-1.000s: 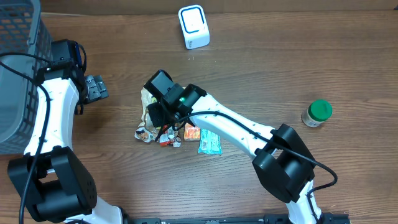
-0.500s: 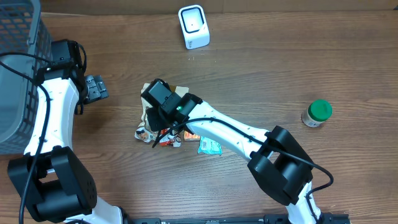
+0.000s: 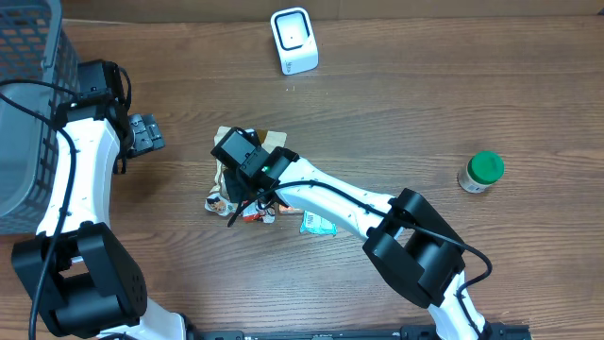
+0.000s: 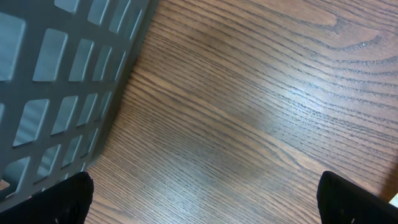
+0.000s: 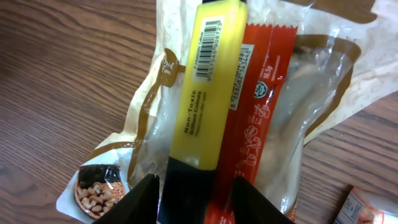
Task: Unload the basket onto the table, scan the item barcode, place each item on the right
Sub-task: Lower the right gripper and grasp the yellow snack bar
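Holding a yellow highlighter [image 5: 202, 106] by its dark end, the right end effector [image 5: 194, 199] has its two black fingers [image 5: 142, 200] set narrow, one on each side of the pen. The pen has a barcode [image 5: 208, 46] on a white sticker at its far end, facing up at the wrist camera.

The white scanner [image 3: 293, 40] stands at the far side of the tabletop [image 3: 425, 104]. The pen and the right end effector are on the robot's side of the scanner and a bit to its left, well apart from it. They are over a pile of snacks. A red packet [image 5: 252, 112] lies right beside the pen. Under both is a clear snack bag [image 5: 311, 106] with brown edges. A small packet [image 5: 93, 183] with nuts pictured on it sticks out near the left finger. A blue packet [image 3: 316, 224] lies at the edge of the pile furthest from the scanner.

The left end effector [image 3: 146, 132] is to the left of the scanner, wide open with nothing in it. Further left of the scanner is a grey basket [image 3: 24, 104]. Far to the right of the scanner, and nearer the robot, stands a small jar [image 3: 481, 173] with a green lid.
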Action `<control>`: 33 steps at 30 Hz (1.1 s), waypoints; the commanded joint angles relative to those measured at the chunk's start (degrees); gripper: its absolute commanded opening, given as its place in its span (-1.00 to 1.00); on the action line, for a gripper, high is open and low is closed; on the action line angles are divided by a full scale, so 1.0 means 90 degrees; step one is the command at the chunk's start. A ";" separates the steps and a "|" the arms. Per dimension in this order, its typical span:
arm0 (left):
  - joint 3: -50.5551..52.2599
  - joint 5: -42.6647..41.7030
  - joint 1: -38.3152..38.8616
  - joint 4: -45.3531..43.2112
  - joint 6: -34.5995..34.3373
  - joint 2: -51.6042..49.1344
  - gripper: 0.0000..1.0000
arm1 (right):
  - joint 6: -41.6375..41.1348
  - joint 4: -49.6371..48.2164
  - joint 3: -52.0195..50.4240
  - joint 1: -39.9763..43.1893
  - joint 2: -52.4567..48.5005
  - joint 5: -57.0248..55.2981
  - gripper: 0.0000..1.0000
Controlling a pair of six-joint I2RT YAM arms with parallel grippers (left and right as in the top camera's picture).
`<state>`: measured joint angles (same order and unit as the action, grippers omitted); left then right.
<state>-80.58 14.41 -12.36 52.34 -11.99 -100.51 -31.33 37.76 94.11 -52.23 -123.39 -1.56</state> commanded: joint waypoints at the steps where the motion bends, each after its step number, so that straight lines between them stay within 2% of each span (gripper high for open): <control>1: -0.0100 0.0066 0.0041 -0.0010 0.0024 0.0097 0.99 | -0.0049 -0.0022 -0.0034 -0.0024 -0.0056 -0.0104 -0.21; 25: -0.0100 0.0066 0.0041 -0.0010 0.0024 0.0097 1.00 | -0.0044 0.0002 -0.0034 -0.0172 -0.0493 -0.0109 -0.31; 28: -0.0100 0.0066 0.0041 -0.0010 0.0024 0.0097 1.00 | -0.0044 0.0027 -0.0034 -0.0172 -0.0520 -0.0109 -0.44; 33: -0.0100 0.0066 0.0041 -0.0010 0.0024 0.0097 1.00 | -0.0044 0.0000 -0.0015 -0.0172 -0.0444 -0.0102 -0.49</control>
<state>-80.58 14.41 -12.36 52.34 -11.99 -100.51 -31.53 37.45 94.17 -53.39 -124.99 -3.01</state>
